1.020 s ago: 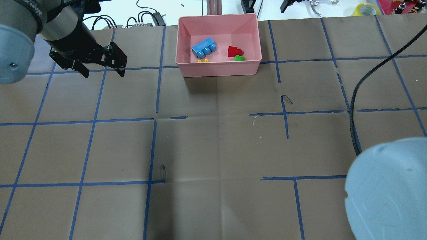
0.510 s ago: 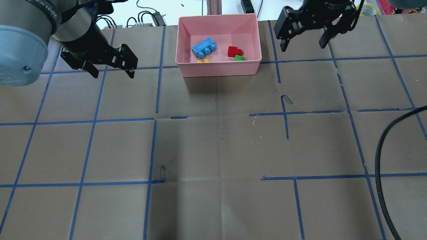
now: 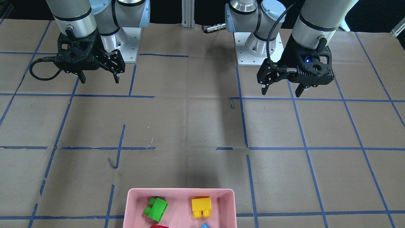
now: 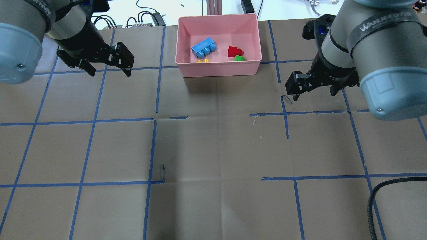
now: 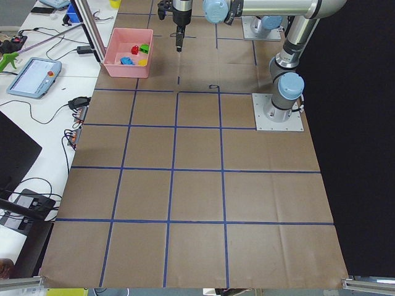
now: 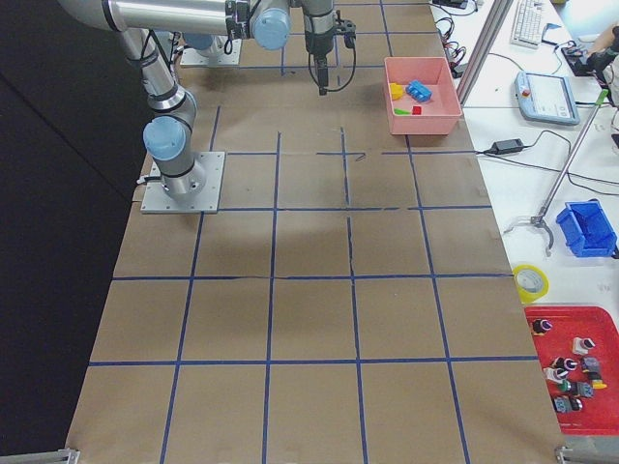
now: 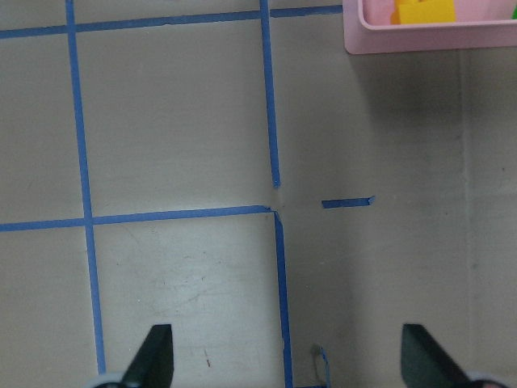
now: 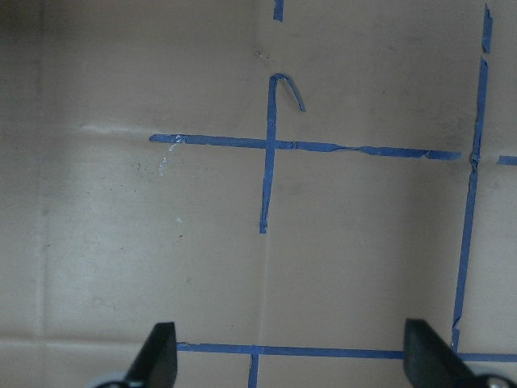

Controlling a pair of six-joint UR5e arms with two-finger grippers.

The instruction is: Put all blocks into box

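The pink box (image 4: 218, 70) stands at the table's far middle; it also shows in the front-facing view (image 3: 180, 191). In it lie the light-blue block (image 4: 203, 47), the red block (image 4: 234, 51), the green block (image 4: 239, 58) and the yellow block (image 4: 202, 61). My left gripper (image 4: 109, 71) hangs open and empty over the table, left of the box. My right gripper (image 4: 314, 95) hangs open and empty, right of the box and nearer to me. In the left wrist view the box's corner (image 7: 428, 39) is at the top right, far from the fingers (image 7: 153, 360).
The table is brown paper with a blue tape grid. A black cable (image 4: 377, 200) loops over the near right corner. Cables and devices (image 4: 146, 18) lie beyond the far edge. A white side bench (image 6: 561, 145) holds a tablet, a tape roll and bins.
My right arm swung in and its gripper came from the far edge toward me, stopping right of the box. My left gripper shifted only slightly. The blocks have not moved.
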